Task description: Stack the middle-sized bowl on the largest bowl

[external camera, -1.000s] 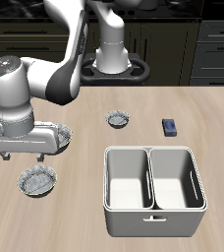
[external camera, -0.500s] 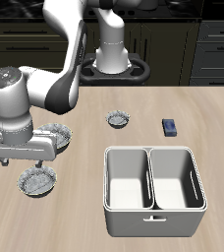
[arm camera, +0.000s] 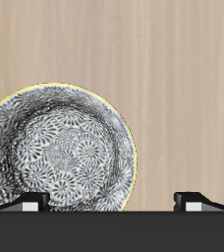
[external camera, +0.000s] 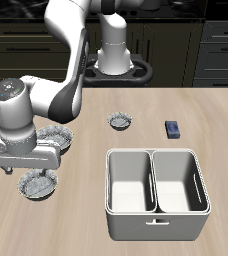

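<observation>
We see the gripper point(arm camera: 112, 202) spread wide, holding nothing, hovering over the middle-sized bowl point(arm camera: 57, 148), which lies on the table point(external camera: 186, 110) near its front edge, just before the largest bowl point(external camera: 58, 136).

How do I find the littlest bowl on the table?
Look for the big white two-compartment bin by the table's front edge. Just behind its back corner, toward the robot's base, the tiny grey bowl sits alone on the wood. It is far smaller than the wide bowl nearer the front edge and the wide bowl behind it, both by the arm.
</observation>
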Controlling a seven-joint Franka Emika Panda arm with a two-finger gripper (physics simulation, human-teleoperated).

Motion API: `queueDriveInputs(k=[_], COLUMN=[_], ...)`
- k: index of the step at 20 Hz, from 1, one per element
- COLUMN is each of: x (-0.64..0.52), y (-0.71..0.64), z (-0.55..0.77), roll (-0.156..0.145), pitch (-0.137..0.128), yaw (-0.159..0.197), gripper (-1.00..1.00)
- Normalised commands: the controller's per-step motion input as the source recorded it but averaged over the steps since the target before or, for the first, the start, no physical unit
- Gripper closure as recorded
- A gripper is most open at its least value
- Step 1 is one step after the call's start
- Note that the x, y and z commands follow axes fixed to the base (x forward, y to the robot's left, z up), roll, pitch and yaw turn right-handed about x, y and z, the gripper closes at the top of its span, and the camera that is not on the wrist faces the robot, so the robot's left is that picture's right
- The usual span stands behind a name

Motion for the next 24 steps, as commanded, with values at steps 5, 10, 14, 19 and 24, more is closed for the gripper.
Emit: queueDriveInputs(k=[5,10,14,19,24], x=[0.04,0.01,-0.04,-0.01,-0.04], y=[0.00,0.08,0.04,-0.06,0.00], z=[-0.17,-0.28,-0.09,0.08,0.19], roll=[-0.007,0.034,-0.001,0.010,-0.005], pitch=[0.023,0.050,-0.006,-0.010,-0.018], yaw=[0.001,-0.009,-0.017,-0.003,0.007], gripper=[-1.00,-1.00,1.00,1.00,1.00])
